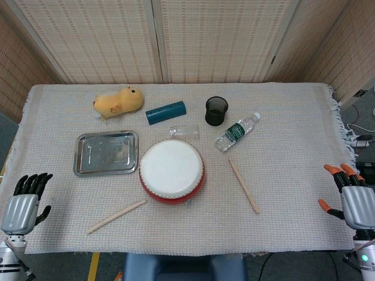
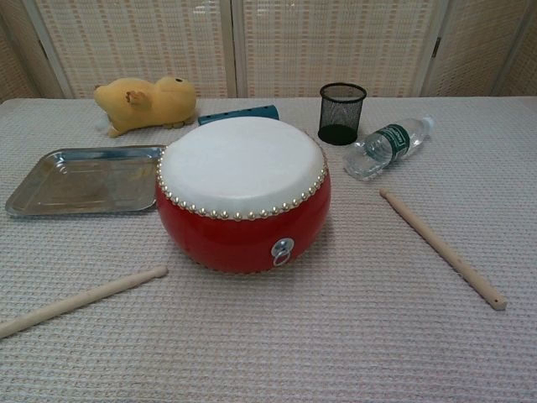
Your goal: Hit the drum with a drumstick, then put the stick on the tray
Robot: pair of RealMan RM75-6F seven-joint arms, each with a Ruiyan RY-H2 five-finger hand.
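Task looked not started. Nearest the robot, left robot hand (image 1: 23, 202) sat at the near left corner of the desk (image 1: 293, 222), fingers apart and pointing forward, holding nothing. Right robot hand (image 1: 351, 196) was at the near right edge, fingers likewise apart, also empty. Both were well apart from any stick; neither showed in the chest view.

Two drumsticks lay flat on the cloth-covered desk. Left drumstick (image 1: 116, 216) was near-left of the drum, angled, its far end pointing toward the drum base. Right drumstick (image 1: 244, 185) was just right of the drum, running near-right to far-left. Neither touched the drum.

Drum (image 1: 171, 170), red body with white skin, stood upright mid-desk, nothing on the skin. Metal tray (image 1: 106, 153) sat just left of the drum, slightly further back, with no stick in it.

Further back: a clear glass (image 1: 184, 131) lying just behind the drum, a water bottle (image 1: 237, 132) on its side to the far right, a black mesh cup (image 1: 217, 110), a blue tube (image 1: 166, 112), and a yellow plush toy (image 1: 119, 101) far left.

Judged progress: nothing done. Left to do: pick up a stick, strike the drum, place the stick on the tray. Right stick seemed the closer reach for the right robot hand, though the tray was on the left side.
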